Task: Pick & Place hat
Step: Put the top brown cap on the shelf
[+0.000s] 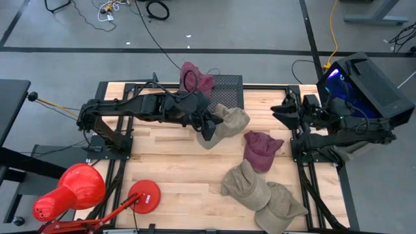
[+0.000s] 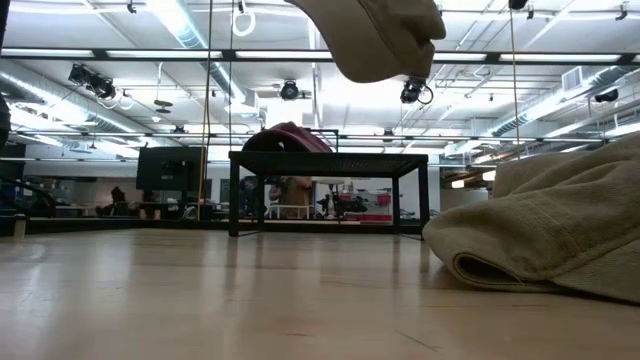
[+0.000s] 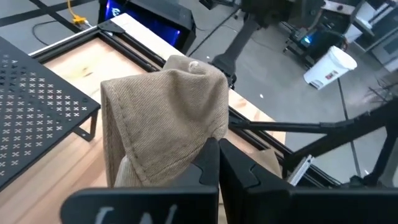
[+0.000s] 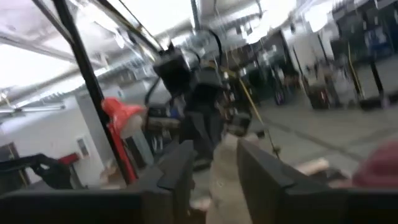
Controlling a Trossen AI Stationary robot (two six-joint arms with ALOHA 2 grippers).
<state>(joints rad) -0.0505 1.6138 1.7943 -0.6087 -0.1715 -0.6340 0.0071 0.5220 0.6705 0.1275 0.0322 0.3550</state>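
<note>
Left gripper [image 1: 209, 130] at centre of the high view, pinched tight on a tan hat [image 1: 227, 123], lifted clear of the table [image 1: 169, 175]; black mesh rack [image 1: 227, 88] just above it at upper centre; right gripper [image 1: 286, 112] moving right of centre, fingers parted slightly, holding nothing.

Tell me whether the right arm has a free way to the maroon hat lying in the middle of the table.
Probably yes. The maroon hat lies uncovered near the right arm's side, nothing stacked on it. The right pincer hangs close by, and the left pincer, shut on a tan hat, stays clear.
</note>
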